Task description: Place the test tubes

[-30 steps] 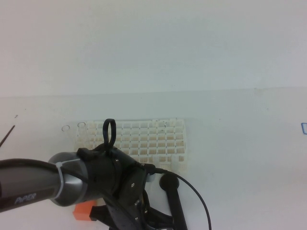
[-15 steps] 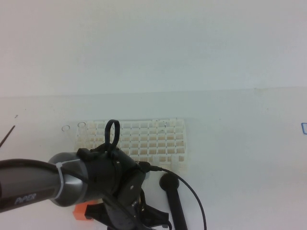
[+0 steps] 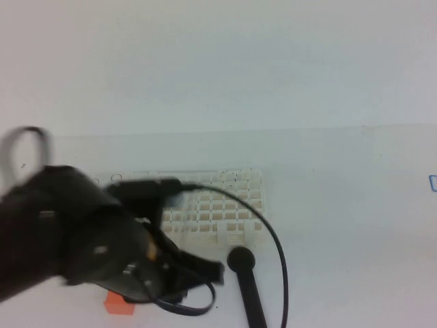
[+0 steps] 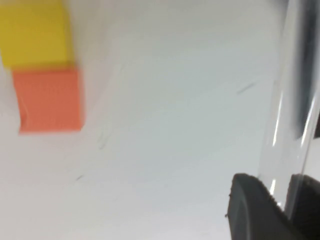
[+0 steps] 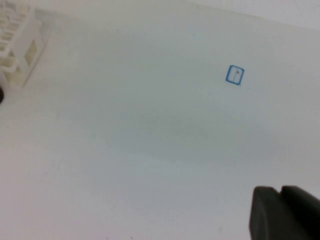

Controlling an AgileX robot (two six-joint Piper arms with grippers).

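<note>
Near the table's front, the left gripper (image 4: 276, 202) pinches a clear test tube (image 4: 289, 100) whose length runs out past the fingertips; whether it is upright cannot be told. The white rack (image 3: 225, 205) lies just beyond, nearer this arm. The right gripper (image 5: 282, 212), closed and empty, hovers over the bare table (image 5: 150, 150) to the rack's right. A pale wall (image 3: 218, 61) stands behind.

Left arm (image 3: 75, 239) is showing as a bulky, rounded black housing with a thin black cable (image 3: 270, 229) looping out from it, while the left gripper (image 4: 280, 205) and right gripper (image 5: 281, 210) are each presenting blunt, matte dark grey fingertips in their wrist views.
</note>
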